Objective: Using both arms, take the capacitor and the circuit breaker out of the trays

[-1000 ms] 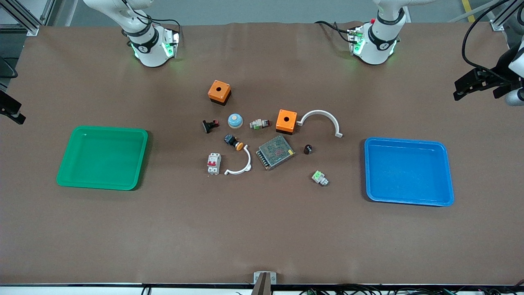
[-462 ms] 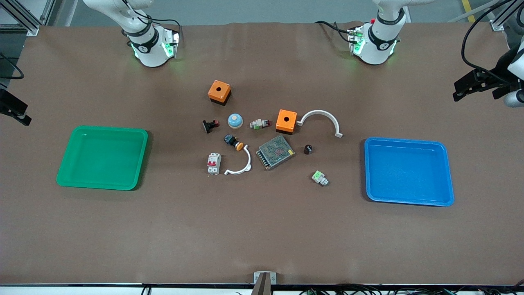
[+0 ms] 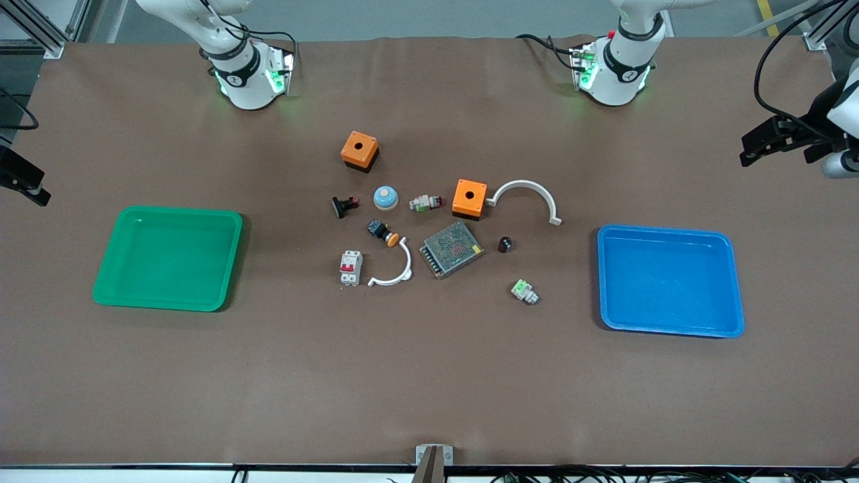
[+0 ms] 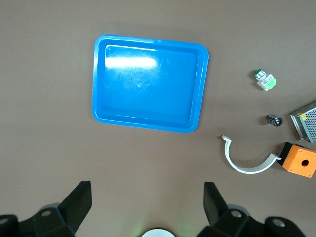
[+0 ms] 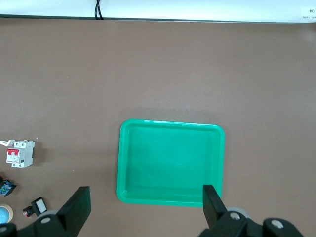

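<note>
Breaker (image 3: 350,267) sits on the brown table (image 3: 429,389), on the side of the parts pile closest to the green tray (image 3: 168,258). Open table lies between it and that tray. A white curved clip (image 3: 393,270) lies just beside it, toward the left arm's end. The front of the table, nearest the camera, is all open.

The white-and-green connector (image 3: 524,291) is the nearest part. A little farther is the capacitor (image 3: 504,244), small and black, standing apart between the metal mesh box (image 3: 451,249) and the blue tray (image 3: 671,280). It has room around it.

Farther still are the black button with an orange cap (image 3: 383,233), an orange box (image 3: 469,198) touching a big white arch (image 3: 527,198), a small white-and-green-and-red plug part (image 3: 426,202), a blue dome (image 3: 386,197) and a black-and-red switch part (image 3: 343,205). Another orange box (image 3: 359,151) is farthest.

The left gripper (image 4: 147,210) hangs high near the blue tray, fingers wide apart and holding nothing. The right gripper (image 5: 143,210) hangs high near the green tray, also wide apart and holding nothing.
</note>
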Action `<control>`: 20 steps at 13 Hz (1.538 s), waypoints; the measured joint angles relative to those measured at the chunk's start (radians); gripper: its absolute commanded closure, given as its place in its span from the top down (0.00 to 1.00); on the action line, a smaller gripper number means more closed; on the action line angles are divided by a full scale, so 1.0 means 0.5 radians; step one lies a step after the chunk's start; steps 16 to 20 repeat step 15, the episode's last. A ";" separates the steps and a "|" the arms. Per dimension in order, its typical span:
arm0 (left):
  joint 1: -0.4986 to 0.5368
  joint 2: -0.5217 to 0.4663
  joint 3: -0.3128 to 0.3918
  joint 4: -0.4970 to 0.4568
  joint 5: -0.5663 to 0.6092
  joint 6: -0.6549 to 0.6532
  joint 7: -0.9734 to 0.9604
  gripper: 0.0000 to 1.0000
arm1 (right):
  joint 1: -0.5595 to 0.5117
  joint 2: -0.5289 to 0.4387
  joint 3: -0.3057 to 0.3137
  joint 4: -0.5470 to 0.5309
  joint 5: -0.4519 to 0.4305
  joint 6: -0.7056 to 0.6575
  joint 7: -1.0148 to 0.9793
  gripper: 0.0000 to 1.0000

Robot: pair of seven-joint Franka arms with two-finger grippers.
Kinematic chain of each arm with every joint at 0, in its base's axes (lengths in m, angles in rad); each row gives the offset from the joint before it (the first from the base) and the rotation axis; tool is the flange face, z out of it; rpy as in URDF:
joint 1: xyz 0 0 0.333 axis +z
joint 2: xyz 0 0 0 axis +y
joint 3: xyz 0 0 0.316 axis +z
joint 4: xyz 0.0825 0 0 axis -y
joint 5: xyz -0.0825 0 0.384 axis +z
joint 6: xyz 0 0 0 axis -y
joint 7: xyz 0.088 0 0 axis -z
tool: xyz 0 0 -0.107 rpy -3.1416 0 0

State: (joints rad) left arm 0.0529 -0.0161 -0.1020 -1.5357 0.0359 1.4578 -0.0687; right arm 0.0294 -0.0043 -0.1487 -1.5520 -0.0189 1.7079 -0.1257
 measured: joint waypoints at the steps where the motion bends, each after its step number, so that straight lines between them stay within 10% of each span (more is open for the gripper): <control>1: -0.001 0.000 -0.001 0.000 -0.001 0.001 0.000 1.00 | 0.000 0.001 0.000 0.000 0.000 0.000 0.000 1.00; 20: -0.006 -0.023 -0.011 0.035 -0.074 0.000 0.003 1.00 | 0.000 0.003 0.000 0.001 0.000 0.002 0.000 1.00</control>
